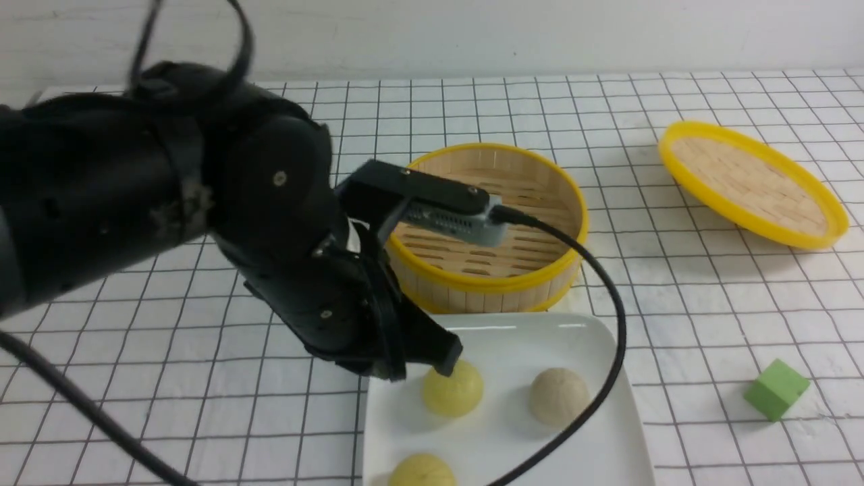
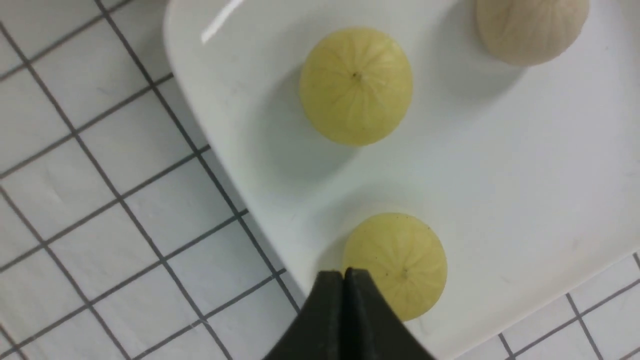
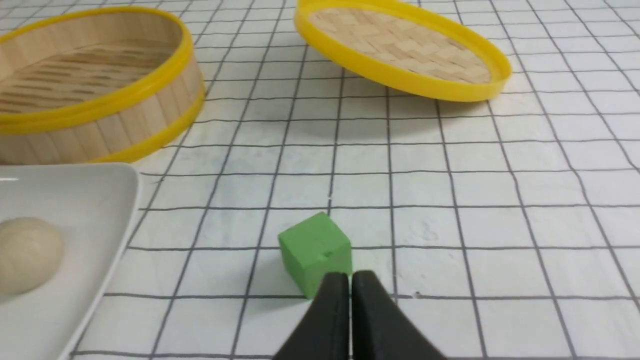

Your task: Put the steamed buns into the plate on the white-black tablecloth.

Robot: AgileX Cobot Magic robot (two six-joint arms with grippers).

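Bamboo steamer [image 1: 486, 280], lidless; woven lid [image 1: 752, 182] tilted; green cube [image 1: 776, 390] apart.

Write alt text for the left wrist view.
Two yellow buns and one beige bun sit on a white plate over a black-gridded white cloth; the shut left gripper holds nothing.

We see three buns [image 2: 356, 86] on the plate [image 1: 499, 439], the steamer [image 1: 482, 283] just behind it, the lid [image 1: 752, 182] right of the steamer, and the cube [image 1: 776, 389] right of the plate, all on the cloth [image 1: 169, 378]
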